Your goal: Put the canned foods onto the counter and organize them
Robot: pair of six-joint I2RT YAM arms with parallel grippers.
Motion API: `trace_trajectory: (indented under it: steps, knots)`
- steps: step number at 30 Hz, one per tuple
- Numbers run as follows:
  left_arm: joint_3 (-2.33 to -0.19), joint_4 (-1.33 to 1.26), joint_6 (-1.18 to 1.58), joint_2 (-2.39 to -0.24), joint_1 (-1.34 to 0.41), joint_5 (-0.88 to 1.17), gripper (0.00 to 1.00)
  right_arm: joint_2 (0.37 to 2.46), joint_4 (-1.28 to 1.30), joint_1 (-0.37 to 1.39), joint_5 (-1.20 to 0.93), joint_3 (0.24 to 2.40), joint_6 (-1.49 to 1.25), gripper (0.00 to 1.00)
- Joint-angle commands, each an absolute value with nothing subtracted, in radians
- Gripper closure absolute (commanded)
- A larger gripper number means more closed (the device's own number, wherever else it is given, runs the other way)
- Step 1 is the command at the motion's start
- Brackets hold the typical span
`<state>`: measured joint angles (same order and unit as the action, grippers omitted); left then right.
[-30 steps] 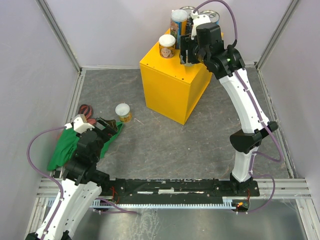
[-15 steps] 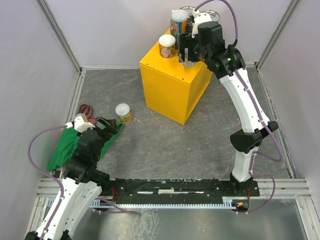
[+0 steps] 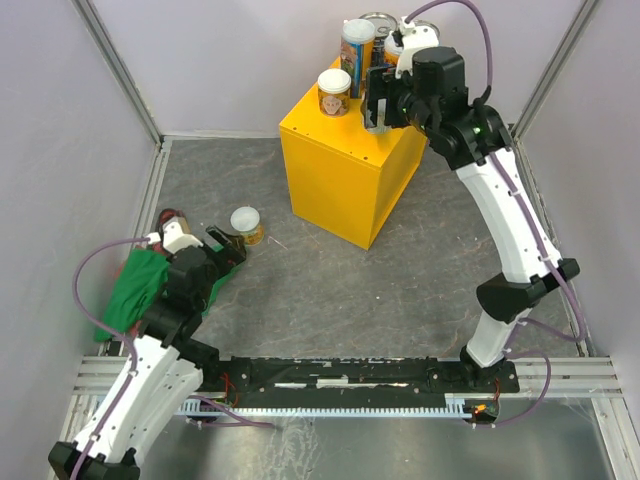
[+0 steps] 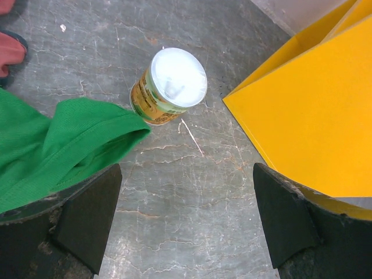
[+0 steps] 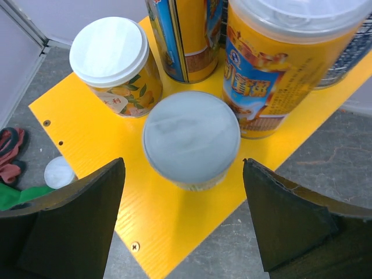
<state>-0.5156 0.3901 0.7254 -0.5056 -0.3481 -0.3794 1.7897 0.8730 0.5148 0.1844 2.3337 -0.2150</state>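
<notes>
On the yellow counter point(image 5: 96, 136) stand a grey-lidded small can point(image 5: 190, 138), a white-lidded small can point(image 5: 110, 52) and two tall colourful cans point(image 5: 187, 36) point(image 5: 283, 64). My right gripper point(image 5: 183, 218) hovers open just above and in front of the grey-lidded can, with the fingers point(image 5: 70, 221) clear of it. In the top view the right gripper point(image 3: 385, 100) is over the counter point(image 3: 345, 180), beside two silver-topped cans point(image 3: 378, 22). Another small can point(image 4: 171, 84) stands on the floor. My left gripper point(image 4: 186, 226) is open and empty, a short way short of it.
A green cloth point(image 4: 58, 145) lies on the grey stone floor, its tip touching the floor can's left side. A red item point(image 3: 170, 218) lies beyond the cloth. Pale walls with metal rails point(image 3: 120, 70) close in the floor. The counter's face point(image 4: 314, 116) is right of the left gripper.
The right gripper has opened wider and drawn up and back off the grey-lidded can, which stays on the counter. The left arm has moved forward toward the floor can.
</notes>
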Motion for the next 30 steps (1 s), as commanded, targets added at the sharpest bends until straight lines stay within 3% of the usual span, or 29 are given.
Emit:
trace_trajectory:
  steps: [1,19,30]
  knots:
    - [-0.502,0.271,0.694,-0.586,-0.341,-0.345,0.01,1.697,0.802,0.515,0.171,2.294,-0.228,0.11]
    - [-0.471,0.037,0.628,-1.042,-0.359,-0.43,0.04,1.604,0.779,0.523,0.141,2.189,-0.23,0.11]
    - [-0.547,-0.084,0.59,-1.28,-0.478,-0.636,0.0,1.599,0.763,0.523,0.119,2.153,-0.244,0.11]
